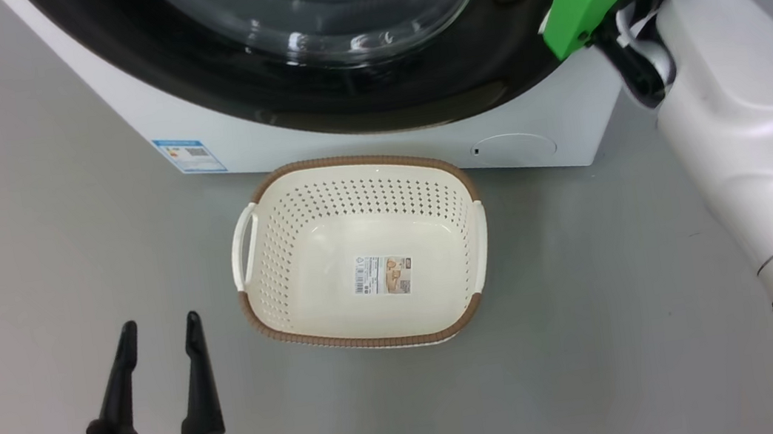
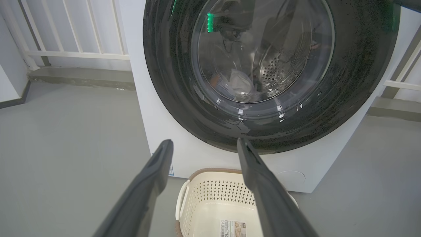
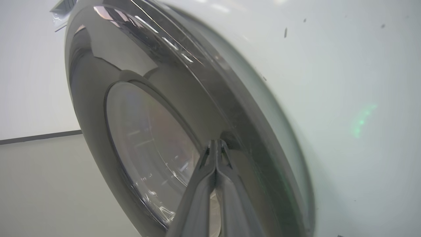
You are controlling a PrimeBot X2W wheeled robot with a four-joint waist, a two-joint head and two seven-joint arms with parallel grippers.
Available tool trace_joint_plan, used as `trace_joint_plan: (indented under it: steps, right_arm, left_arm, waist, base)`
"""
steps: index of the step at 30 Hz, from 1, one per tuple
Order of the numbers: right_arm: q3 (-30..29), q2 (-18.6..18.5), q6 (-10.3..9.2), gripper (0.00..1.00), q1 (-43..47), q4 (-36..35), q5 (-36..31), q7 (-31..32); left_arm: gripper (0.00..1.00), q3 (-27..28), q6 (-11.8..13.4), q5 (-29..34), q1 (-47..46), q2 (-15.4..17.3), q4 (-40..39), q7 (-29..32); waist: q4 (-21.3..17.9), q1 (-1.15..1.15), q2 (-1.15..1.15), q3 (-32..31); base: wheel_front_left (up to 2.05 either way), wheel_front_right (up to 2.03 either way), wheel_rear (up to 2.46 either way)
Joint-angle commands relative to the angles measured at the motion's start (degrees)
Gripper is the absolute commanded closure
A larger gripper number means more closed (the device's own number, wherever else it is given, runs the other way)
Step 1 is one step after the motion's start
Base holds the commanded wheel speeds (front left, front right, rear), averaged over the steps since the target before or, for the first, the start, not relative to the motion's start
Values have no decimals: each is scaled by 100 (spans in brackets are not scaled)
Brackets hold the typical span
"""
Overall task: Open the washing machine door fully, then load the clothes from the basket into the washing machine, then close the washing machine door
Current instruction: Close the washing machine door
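Observation:
The washing machine point(image 1: 362, 142) stands white and boxy ahead of me. Its door point(image 1: 415, 90), a glossy black rim around bulging glass, lies against the machine's front. Behind the glass, pale clothes point(image 2: 240, 84) with a bit of orange lie in the steel drum. On the floor before the machine sits the basket point(image 1: 350, 164), cream with a brown rim, holding nothing but its floor label. My left gripper point(image 1: 160, 325) is open at the lower left, well short of the basket. My right gripper point(image 3: 215, 142) is shut, its tips resting on the door's black rim beside the glass.
My white right forearm point(image 1: 738, 111) reaches up along the machine's right side. A blue sticker point(image 1: 190, 155) marks the machine's lower left corner. A white railing point(image 2: 75, 52) and a low kerb run behind the machine. Grey floor point(image 1: 629, 304) spreads around the basket.

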Motion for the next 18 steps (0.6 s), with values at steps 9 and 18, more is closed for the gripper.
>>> trace_joint_plan:
  steps: [9, 18]
  right_arm:
    - [-227, 127, 7, 100, -399, 320, -226, -170]
    - [-56, 246, 7, 100, -91, 39, -211, -178]
  left_arm:
    - [0, 309, -113, 125, -197, -25, -52, -69]
    - [0, 405, -168, 153, -199, -84, -14, -69]
  waist:
    - [95, 0, 0, 61]
    - [58, 0, 0, 1]
  base:
    - [0, 0, 0]
    - [0, 0, 0]
